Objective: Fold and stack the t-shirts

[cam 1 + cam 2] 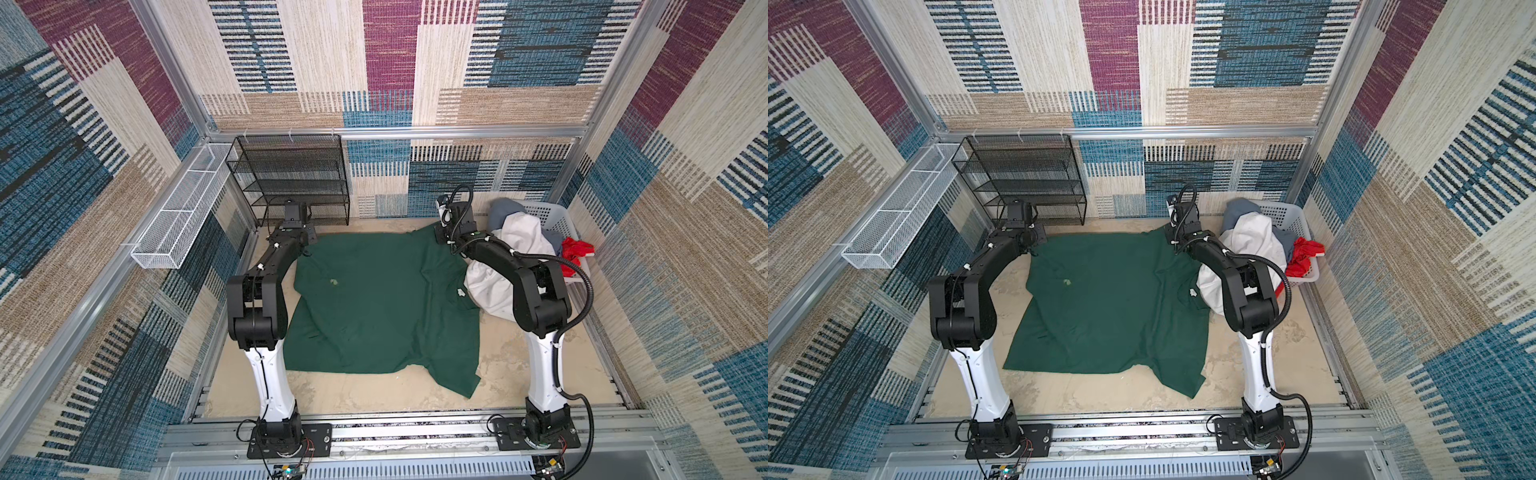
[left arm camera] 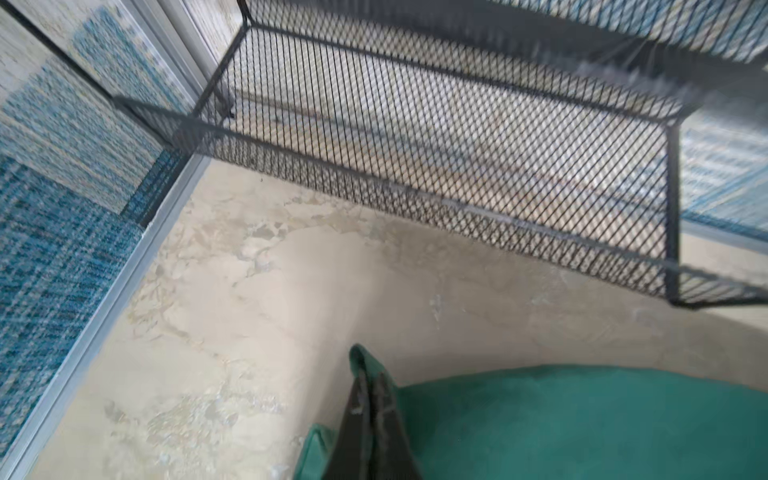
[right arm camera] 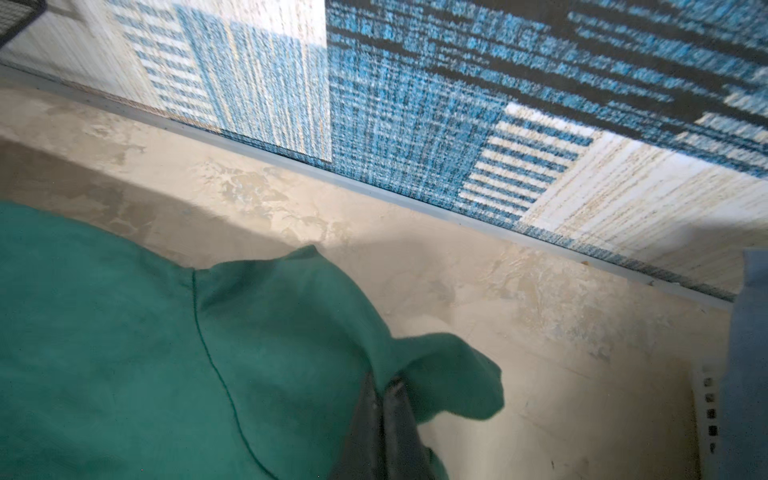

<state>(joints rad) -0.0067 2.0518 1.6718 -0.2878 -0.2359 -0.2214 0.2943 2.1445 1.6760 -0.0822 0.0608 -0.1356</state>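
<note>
Dark green t-shirt (image 1: 374,299): being held spread across table (image 1: 519,374) centre.
Basket (image 1: 555,222), 2 o'clock: being overfilled with white t-shirt (image 1: 521,239), grey t-shirt (image 1: 500,208), red t-shirt (image 1: 575,251).
Left gripper (image 2: 371,388): being pinched tight on its 11 o'clock corner.
Right gripper (image 3: 384,392): being pinched tight on the 1 o'clock corner.

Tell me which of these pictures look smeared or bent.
Left wrist view: the black mesh shelf is smeared, worst toward one end. Right wrist view: the wall pattern is streaked, the green t-shirt soft. Both top views: sharp, but wide-angle, so the straight frame post leans outward.
</note>
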